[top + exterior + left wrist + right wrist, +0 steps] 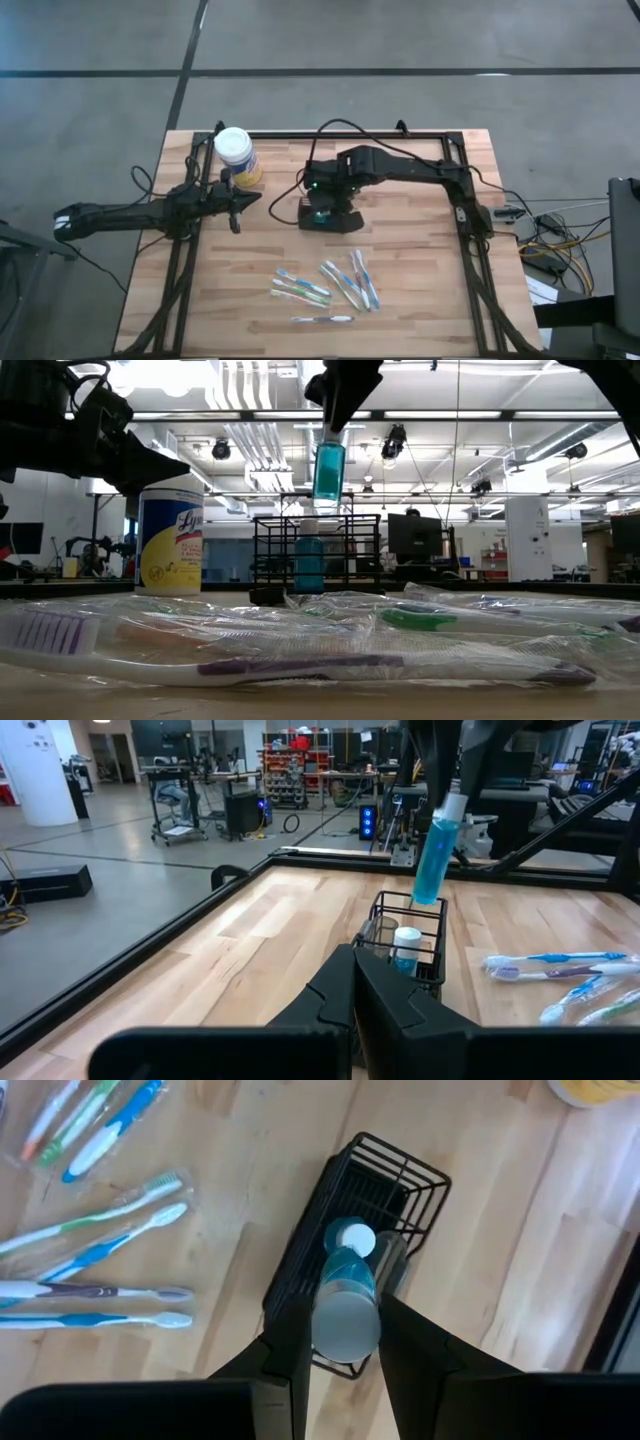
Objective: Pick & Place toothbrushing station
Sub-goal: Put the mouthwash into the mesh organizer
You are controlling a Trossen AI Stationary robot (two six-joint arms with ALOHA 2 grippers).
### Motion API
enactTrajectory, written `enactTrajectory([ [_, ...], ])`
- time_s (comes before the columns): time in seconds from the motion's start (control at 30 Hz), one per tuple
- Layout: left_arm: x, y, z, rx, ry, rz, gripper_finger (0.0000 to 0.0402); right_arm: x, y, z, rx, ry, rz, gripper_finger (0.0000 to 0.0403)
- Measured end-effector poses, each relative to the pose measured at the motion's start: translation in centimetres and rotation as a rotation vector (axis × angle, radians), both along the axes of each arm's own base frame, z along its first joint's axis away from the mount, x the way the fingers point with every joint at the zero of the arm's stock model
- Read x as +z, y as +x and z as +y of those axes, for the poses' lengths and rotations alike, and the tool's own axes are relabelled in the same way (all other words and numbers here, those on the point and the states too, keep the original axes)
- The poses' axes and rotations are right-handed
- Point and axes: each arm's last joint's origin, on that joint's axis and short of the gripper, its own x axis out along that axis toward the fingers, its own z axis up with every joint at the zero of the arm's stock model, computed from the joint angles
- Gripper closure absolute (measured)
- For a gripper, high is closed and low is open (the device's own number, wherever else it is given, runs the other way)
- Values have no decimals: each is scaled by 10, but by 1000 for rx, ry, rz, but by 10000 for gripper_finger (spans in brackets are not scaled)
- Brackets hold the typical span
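The right claw (345,1342) hangs above the middle of the table (420,250), its fingers clamped on a small bottle of blue liquid (346,1305) — held upright, clear of everything below it. Directly beneath sits the toothbrushing station (355,1270), a black wire caddy standing on the wood near the table's centre. Inside it a second blue bottle with a white cap (351,1240) stands upright in one compartment; the held bottle hovers just above that one, apart from it.

The left claw (237,203) waits to the left of the caddy, fingers pressed together with nothing between them. Just on its far side stands a round jar with a white cap and yellow label (236,155).

On the near part of the table lies a loose scatter of wrapped toothbrushes (325,287) — blue, green and purple handles among them — well apart from the caddy.
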Motion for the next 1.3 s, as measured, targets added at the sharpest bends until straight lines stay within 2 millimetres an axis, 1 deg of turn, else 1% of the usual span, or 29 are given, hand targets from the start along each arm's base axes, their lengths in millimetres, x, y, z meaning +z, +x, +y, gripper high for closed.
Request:
enactTrajectory([
  [0.2,0,0,0,-1,6,3,394,-4,4,1,18,33,-15,319],
  [0.6,0,0,0,-1,9,6,394,-24,7,1,37,32,31,319],
  [1.3,0,0,0,-2,15,8,394,-28,8,0,72,27,33,314],
])
